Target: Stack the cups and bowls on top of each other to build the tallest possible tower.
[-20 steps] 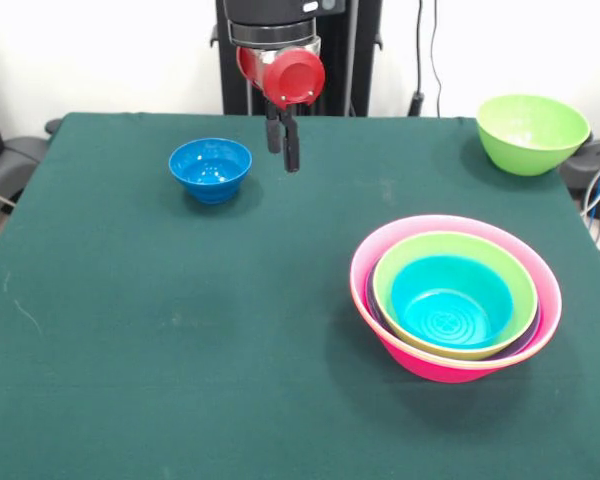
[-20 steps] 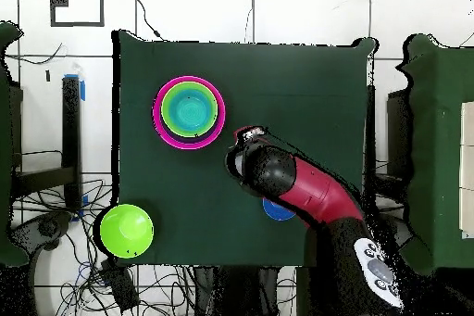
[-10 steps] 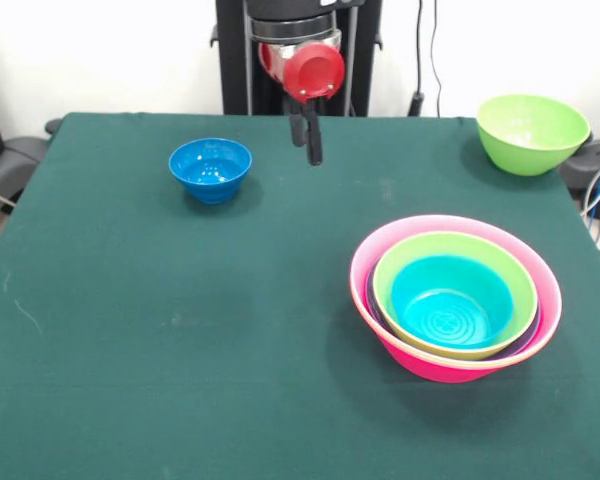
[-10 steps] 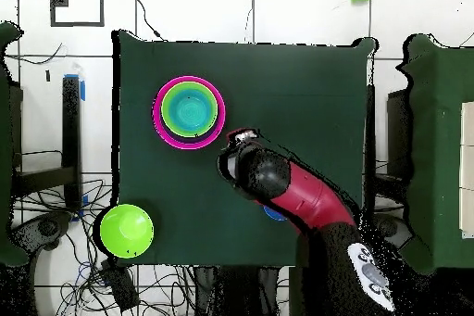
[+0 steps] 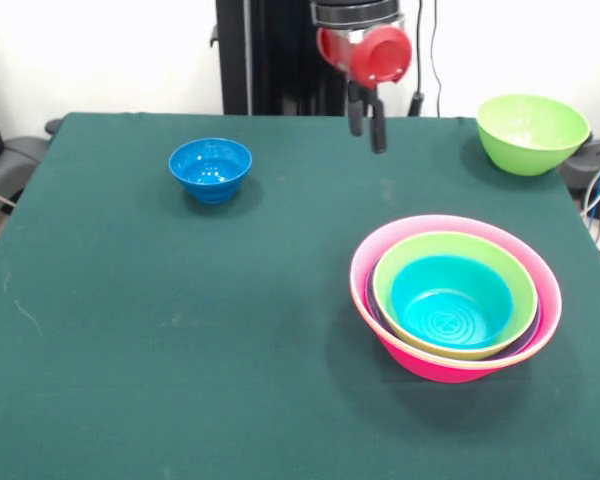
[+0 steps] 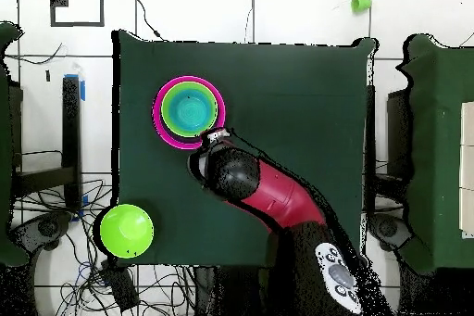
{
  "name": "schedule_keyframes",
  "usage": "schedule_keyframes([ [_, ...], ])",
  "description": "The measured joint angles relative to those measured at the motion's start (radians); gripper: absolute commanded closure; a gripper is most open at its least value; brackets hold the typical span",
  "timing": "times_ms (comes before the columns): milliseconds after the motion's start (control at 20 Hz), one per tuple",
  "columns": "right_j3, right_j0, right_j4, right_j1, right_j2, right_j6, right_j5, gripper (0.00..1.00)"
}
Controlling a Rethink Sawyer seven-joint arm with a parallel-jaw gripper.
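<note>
The tower (image 5: pixel 454 297) sits at the lower right of the front view: a big pink bowl (image 5: pixel 380 258) outermost, a green bowl (image 5: pixel 395 262) nested inside it, and a blue bowl (image 5: pixel 450 300) innermost, with a sliver of purple rim showing between the pink and the green. From overhead the same pile (image 6: pixel 190 111) lies in the upper left part of the dark green counter (image 5: pixel 180 320).

A second small blue bowl (image 5: pixel 211 168) stands alone and upright at the upper left of the front view, well apart from the tower. The overhead view does not show it; the arm covers that part of the cloth.

A light-green bowl (image 5: pixel 532 131) stands upright at the upper right of the front view, at the counter's corner. Overhead it shows at the lower left (image 6: pixel 127 229), at or just past the counter's edge.

The hand (image 5: pixel 365 120) hangs above the counter at the top centre of the front view, its two dark fingers (image 5: pixel 377 128) fully open with nothing between them, below a red round wrist. Overhead, the red and black arm (image 6: pixel 268 196) reaches up from the bottom and ends just beside the tower's lower right rim.

A small green cup (image 6: pixel 359 3) lies on the floor beyond the counter's upper right corner in the overhead view.
</note>
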State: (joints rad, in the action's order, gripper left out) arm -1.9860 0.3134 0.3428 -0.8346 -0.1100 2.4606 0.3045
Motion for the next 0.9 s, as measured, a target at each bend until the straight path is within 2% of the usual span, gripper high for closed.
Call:
schedule_keyframes([
  [200, -0.001, -0.026, 0.028, -0.009, 0.005, 0.000, 0.000, 0.00],
  [350, -0.001, -0.070, 0.056, -0.012, 0.028, 0.001, 0.000, 0.00],
  [700, -0.001, -0.249, 0.125, -0.013, 0.129, 0.065, 0.000, 0.00],
  [900, 0.000, -0.328, 0.159, -0.013, 0.172, 0.120, 0.000, 0.00],
])
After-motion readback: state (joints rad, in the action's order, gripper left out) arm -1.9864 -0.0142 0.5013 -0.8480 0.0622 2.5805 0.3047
